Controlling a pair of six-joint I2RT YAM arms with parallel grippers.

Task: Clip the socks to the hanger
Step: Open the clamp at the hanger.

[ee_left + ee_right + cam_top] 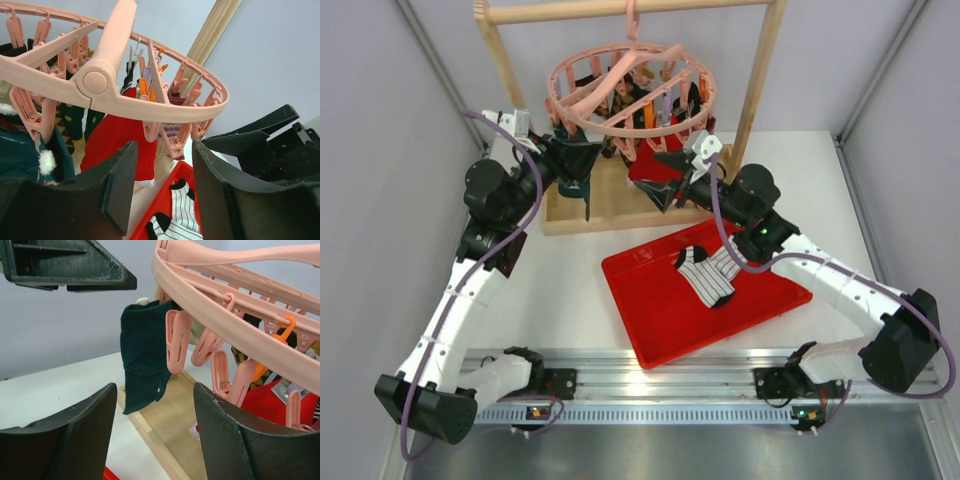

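The two striped socks (709, 270) lie side by side on the red tray (660, 320); they also show low in the left wrist view (182, 210). The pink round hanger (630, 90) hangs from the wooden rack's top bar, with pegs dangling from its rings. My left gripper (586, 172) is open and empty, raised under the hanger's left rim (100, 80). My right gripper (662, 180) is open and empty under the right rim (225, 315), with pink pegs (177, 340) just above its jaws. The two grippers face each other below the hanger.
A dark teal sock (145, 355) and a red sock (117, 140) hang clipped to the hanger, with other small garments. The wooden rack's base (610, 205) and posts (757, 90) stand behind the tray. Grey walls close in on both sides.
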